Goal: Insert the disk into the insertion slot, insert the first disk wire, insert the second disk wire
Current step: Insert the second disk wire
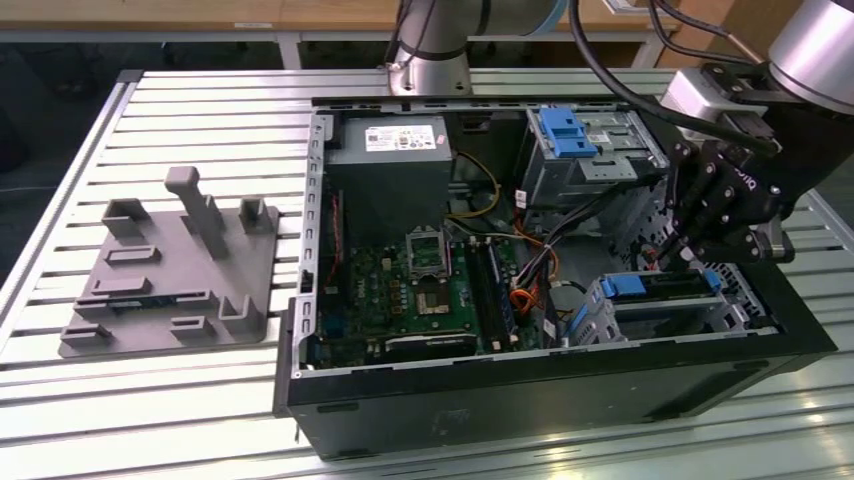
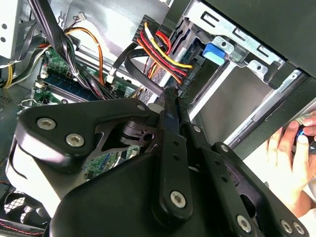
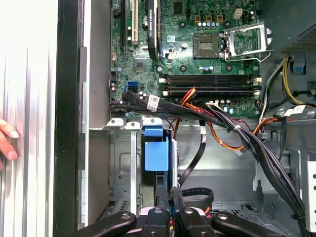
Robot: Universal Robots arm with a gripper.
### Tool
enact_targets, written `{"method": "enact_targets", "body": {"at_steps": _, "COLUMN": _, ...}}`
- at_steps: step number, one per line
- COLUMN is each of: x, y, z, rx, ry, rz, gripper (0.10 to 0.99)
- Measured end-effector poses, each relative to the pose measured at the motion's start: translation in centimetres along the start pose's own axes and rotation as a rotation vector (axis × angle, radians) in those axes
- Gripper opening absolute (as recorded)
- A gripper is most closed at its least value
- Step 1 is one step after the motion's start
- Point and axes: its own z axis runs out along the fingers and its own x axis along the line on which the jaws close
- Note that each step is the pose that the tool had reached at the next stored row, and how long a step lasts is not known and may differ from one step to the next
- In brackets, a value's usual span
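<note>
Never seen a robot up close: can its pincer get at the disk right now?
Probably yes: the pincer hangs right by the disk in its cage, the case is open, and nearby cables seem to run beside it.

Bright overhead light glares off the slatted table (image 1: 200, 400) near the front edge. The case interior (image 1: 400, 230) sits shadowed. The table (image 3: 29, 74) is overexposed in the first wrist view.
</note>
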Motion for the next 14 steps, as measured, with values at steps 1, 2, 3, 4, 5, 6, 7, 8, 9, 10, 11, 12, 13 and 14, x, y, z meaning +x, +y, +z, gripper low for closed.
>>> {"method": "enact_targets", "body": {"at_steps": 1, "x": 0.0, "y": 0.0, "z": 0.0, "rx": 0.0, "ry": -0.0001, "rz": 0.0, "gripper": 0.149}}
{"method": "enact_targets", "body": {"at_steps": 2, "x": 0.01, "y": 0.0, "z": 0.01, "rx": 0.0, "ry": 0.0, "rz": 0.0, "gripper": 0.149}}
{"method": "enact_targets", "body": {"at_steps": 3, "x": 0.01, "y": 0.0, "z": 0.02, "rx": 0.0, "ry": -0.0001, "rz": 0.0, "gripper": 0.149}}
{"method": "enact_targets", "body": {"at_steps": 4, "x": 0.02, "y": 0.0, "z": 0.03, "rx": 0.0, "ry": -0.0001, "rz": 0.0, "gripper": 0.149}}
{"method": "enact_targets", "body": {"at_steps": 5, "x": 0.05, "y": -0.01, "z": 0.05, "rx": 0.0, "ry": -0.0001, "rz": 0.0, "gripper": 0.149}}
{"method": "enact_targets", "body": {"at_steps": 6, "x": 0.07, "y": -0.01, "z": 0.07, "rx": 0.0, "ry": -0.0002, "rz": 0.0, "gripper": 0.149}}
{"method": "enact_targets", "body": {"at_steps": 7, "x": 0.09, "y": -0.01, "z": 0.08, "rx": 0.0, "ry": -0.0001, "rz": 0.0, "gripper": 0.149}}
{"method": "enact_targets", "body": {"at_steps": 8, "x": 0.12, "y": -0.01, "z": 0.09, "rx": 0.0, "ry": 0.0, "rz": 0.0, "gripper": 0.149}}
{"method": "enact_targets", "body": {"at_steps": 9, "x": 0.13, "y": -0.01, "z": 0.11, "rx": 0.0, "ry": 0.0001, "rz": 0.0, "gripper": 0.149}}
{"method": "enact_targets", "body": {"at_steps": 10, "x": 0.14, "y": -0.01, "z": 0.14, "rx": 0.0, "ry": 0.0, "rz": 0.0, "gripper": 0.149}}
{"method": "enact_targets", "body": {"at_steps": 11, "x": 0.16, "y": -0.02, "z": 0.17, "rx": 0.0, "ry": -0.0002, "rz": 0.0, "gripper": 0.149}}
{"method": "enact_targets", "body": {"at_steps": 12, "x": 0.17, "y": -0.02, "z": 0.19, "rx": 0.0, "ry": -0.0001, "rz": 0.0, "gripper": 0.149}}
{"method": "enact_targets", "body": {"at_steps": 13, "x": 0.19, "y": -0.02, "z": 0.21, "rx": 0.0, "ry": 0.0, "rz": 0.0, "gripper": 0.149}}
{"method": "enact_targets", "body": {"at_steps": 14, "x": 0.2, "y": -0.02, "z": 0.24, "rx": 0.0, "ry": 0.0001, "rz": 0.0, "gripper": 0.149}}
